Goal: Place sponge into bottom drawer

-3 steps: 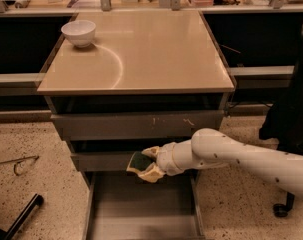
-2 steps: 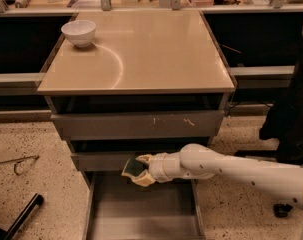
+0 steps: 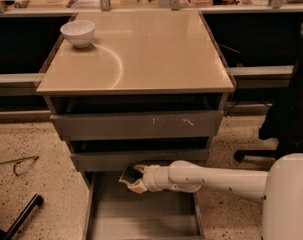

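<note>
The sponge (image 3: 129, 175), dark green on top with pale yellow foam below, is held in my gripper (image 3: 133, 179) over the back part of the open bottom drawer (image 3: 141, 214). My gripper is shut on it at the end of the white arm, which reaches in from the right. The drawer is a wide grey tray pulled out towards the camera, its floor bare. The sponge sits just under the front edge of the middle drawer front (image 3: 141, 159).
A white bowl (image 3: 78, 32) stands at the back left of the tan cabinet top (image 3: 151, 54). The scratched upper drawer front (image 3: 138, 125) is shut. A dark chair (image 3: 291, 114) stands at the right. A black handle (image 3: 21, 216) and a wire (image 3: 18, 164) lie on the floor at the left.
My arm has moved lower and a little left with the sponge, and the elbow has come closer to the camera at the right.
</note>
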Action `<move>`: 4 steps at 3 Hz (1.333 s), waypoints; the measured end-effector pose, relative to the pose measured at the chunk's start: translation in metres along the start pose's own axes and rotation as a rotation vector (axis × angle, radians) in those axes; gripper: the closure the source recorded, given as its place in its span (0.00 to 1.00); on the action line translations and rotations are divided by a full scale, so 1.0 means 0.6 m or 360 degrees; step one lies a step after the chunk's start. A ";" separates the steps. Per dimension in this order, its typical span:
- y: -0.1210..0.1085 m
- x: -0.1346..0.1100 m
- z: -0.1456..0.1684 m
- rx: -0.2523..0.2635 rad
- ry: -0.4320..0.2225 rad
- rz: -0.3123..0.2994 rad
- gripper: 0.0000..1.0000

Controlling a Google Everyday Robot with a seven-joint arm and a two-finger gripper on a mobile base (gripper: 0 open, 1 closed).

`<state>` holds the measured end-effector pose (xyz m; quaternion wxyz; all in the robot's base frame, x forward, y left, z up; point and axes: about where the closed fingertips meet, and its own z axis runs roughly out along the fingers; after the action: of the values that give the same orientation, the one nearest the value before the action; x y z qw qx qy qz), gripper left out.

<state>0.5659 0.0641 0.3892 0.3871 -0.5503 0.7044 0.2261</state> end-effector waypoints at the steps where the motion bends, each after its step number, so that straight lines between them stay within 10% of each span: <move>1: 0.000 0.000 0.000 0.0000 0.0000 0.0000 1.00; 4: 0.057 0.177 0.135 -0.0083 -0.0140 0.0293 1.00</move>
<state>0.5474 0.0705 0.2525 0.3808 -0.4826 0.7282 0.3030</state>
